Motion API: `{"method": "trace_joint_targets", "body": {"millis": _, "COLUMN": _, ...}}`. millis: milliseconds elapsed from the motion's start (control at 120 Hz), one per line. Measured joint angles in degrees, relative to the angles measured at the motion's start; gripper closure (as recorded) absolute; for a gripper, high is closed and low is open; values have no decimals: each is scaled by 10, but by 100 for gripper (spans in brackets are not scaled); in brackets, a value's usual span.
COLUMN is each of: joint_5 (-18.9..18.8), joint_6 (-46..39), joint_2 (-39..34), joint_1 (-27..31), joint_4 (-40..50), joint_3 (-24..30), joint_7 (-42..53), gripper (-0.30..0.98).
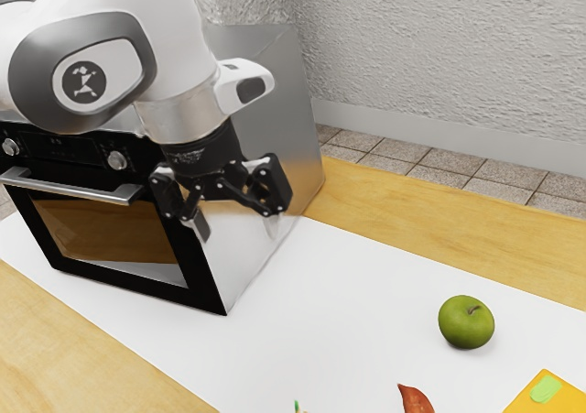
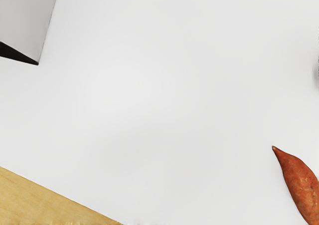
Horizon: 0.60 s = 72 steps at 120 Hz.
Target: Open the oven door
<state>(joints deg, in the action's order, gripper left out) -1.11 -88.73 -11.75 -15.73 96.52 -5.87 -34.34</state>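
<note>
While the oven door (image 1: 114,234) is sitting shut, I'm hovering the tool (image 1: 235,229), spread wide & gripping nothing, nr. the oven's side panel (image 1: 291,124).

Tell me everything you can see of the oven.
The oven stands upright on the white surface, its door apparently shut. The front is black, with round silvery knobs, a straight metallic bar handle and a brownish, reflective window. Its side looks like smooth, shiny metal. My open gripper hangs near that side; whether they touch, I can't tell.
</note>
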Motion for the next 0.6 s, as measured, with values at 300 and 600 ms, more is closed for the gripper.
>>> {"method": "trace_joint_targets", "body": {"millis": 300, "joint_5": 7, "joint_6": -122, "joint_2": -218, "joint_1": 166, "joint_4": 170, "joint_3": -88, "joint_7": -85, "gripper": 1}}
{"method": "trace_joint_targets", "body": {"millis": 600, "joint_5": 94, "joint_6": -288, "joint_2": -226, "joint_1": 347, "joint_4": 260, "joint_3": -108, "joint_7": -166, "gripper": 0}}
